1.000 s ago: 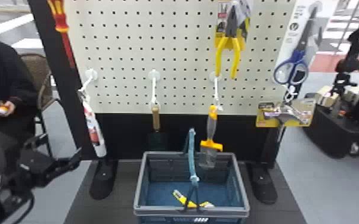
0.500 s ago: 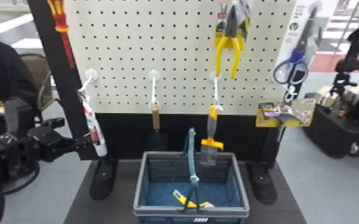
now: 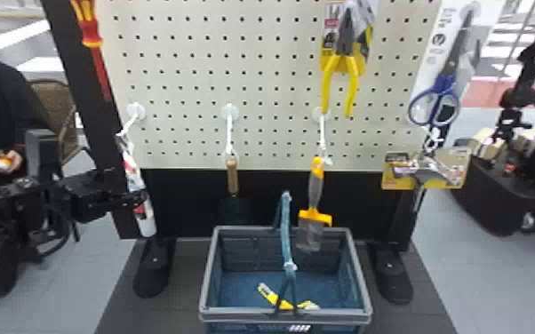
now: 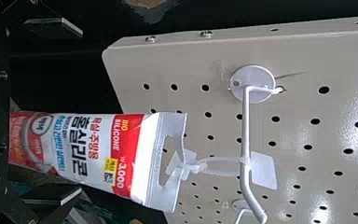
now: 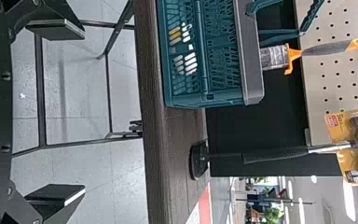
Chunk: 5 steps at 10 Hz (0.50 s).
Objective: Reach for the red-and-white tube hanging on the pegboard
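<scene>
The left gripper [image 4: 80, 111] has swung in over the last second from the tube's eight o'clock side, and in the head view its tips now overlap the red-and-white tube [image 3: 147, 222]. Its fingers stand wide apart with the tube between them, gripping nothing (the reach looks nearly done). The tube hangs by its tie from a hook [image 4: 245, 126] on the pegboard [image 3: 271, 89], at ten o'clock from the basket [image 3: 285, 316]. The right gripper [image 5: 85, 112] waits open and empty near the table. Closing squarely probably comes next, without knocking the tube swinging
</scene>
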Each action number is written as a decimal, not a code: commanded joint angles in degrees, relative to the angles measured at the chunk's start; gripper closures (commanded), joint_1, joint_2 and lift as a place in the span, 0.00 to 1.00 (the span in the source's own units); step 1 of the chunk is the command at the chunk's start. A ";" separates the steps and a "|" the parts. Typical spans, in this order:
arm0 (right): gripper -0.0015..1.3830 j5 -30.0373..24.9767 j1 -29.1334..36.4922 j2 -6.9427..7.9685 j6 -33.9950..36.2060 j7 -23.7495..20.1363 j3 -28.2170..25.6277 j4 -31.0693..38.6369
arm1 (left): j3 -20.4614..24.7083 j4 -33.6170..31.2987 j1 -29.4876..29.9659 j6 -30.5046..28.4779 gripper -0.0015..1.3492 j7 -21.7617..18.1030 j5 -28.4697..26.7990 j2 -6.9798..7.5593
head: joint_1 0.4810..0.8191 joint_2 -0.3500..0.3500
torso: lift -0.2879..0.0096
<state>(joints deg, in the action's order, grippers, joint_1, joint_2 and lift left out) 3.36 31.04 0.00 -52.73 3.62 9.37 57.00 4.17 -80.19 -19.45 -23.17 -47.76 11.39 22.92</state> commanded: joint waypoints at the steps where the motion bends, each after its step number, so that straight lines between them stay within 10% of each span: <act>1: 0.10 0.16 0.00 0.05 0.00 -0.19 0.03 -0.25 | -2.24 2.77 -1.93 -0.21 0.10 -0.23 1.27 0.63 | 0.20 0.50 | 0.63; 3: 0.10 0.24 0.00 0.05 0.00 -0.36 -0.05 -0.39 | -2.32 2.91 -2.18 0.32 0.11 0.12 0.30 0.46 | 0.20 0.50 | 0.63; 5: 0.10 0.42 0.12 0.05 0.00 -0.36 -0.05 -0.39 | -2.32 2.91 -2.30 0.41 0.50 0.56 0.21 0.28 | 0.20 0.50 | 0.63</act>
<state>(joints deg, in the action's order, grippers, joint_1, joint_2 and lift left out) 3.71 31.06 0.00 -52.73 3.25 9.32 56.60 1.79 -77.28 -21.78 -22.80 -47.27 11.38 23.25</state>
